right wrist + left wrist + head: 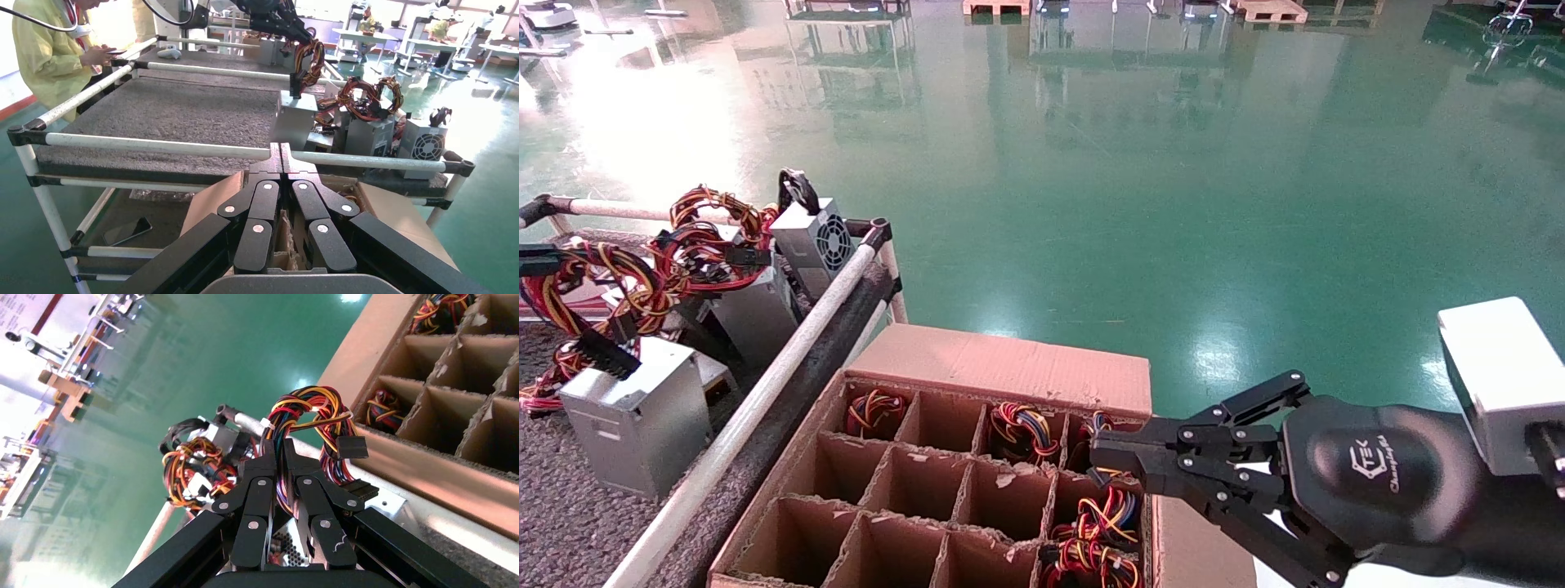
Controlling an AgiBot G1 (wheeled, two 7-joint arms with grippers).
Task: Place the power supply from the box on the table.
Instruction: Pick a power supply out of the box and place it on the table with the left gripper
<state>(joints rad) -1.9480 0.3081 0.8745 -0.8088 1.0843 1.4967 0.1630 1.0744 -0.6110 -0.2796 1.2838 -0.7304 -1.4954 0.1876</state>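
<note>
The power supply, a small silver-grey unit, stands upright on the grey carpeted table at the left. Its red, yellow and black wire bundle rises to my left gripper at the view's left edge. In the left wrist view that gripper is shut on the wire bundle, with the metal case below it. My right gripper is shut and holds nothing. It hovers over the right side of the brown gridded box; in its own wrist view the right gripper points towards the table.
A fan-grille unit and a larger grey unit stand with tangled wires at the table's corner. The white pipe rail separates table and box. Wire bundles fill several box cells. A person in yellow stands beyond the table.
</note>
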